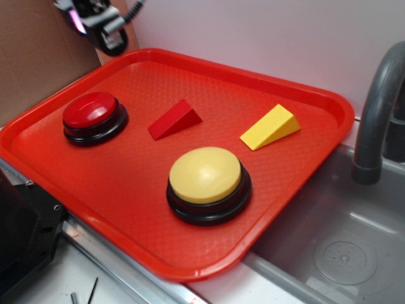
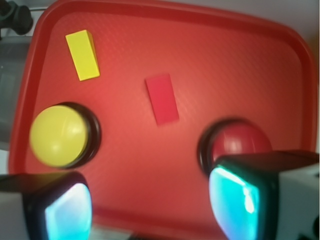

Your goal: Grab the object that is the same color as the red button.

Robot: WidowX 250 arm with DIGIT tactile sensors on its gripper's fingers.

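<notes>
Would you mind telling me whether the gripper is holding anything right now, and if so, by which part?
Nothing is held. The gripper is open with an empty gap, above the tray; the red wedge lies untouched on it.

Red wedge (image 1: 175,119) beside red button (image 1: 93,117)

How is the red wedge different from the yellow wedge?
The red wedge is red, like the red button; the yellow wedge is yellow, like the yellow button. The red wedge lies near the middle of the tray, next to the red button; the yellow wedge lies nearer the tray's edge by the sink. Both are ramp-shaped, look about the same size, lie flat on the tray, and nothing is touching them.
</notes>
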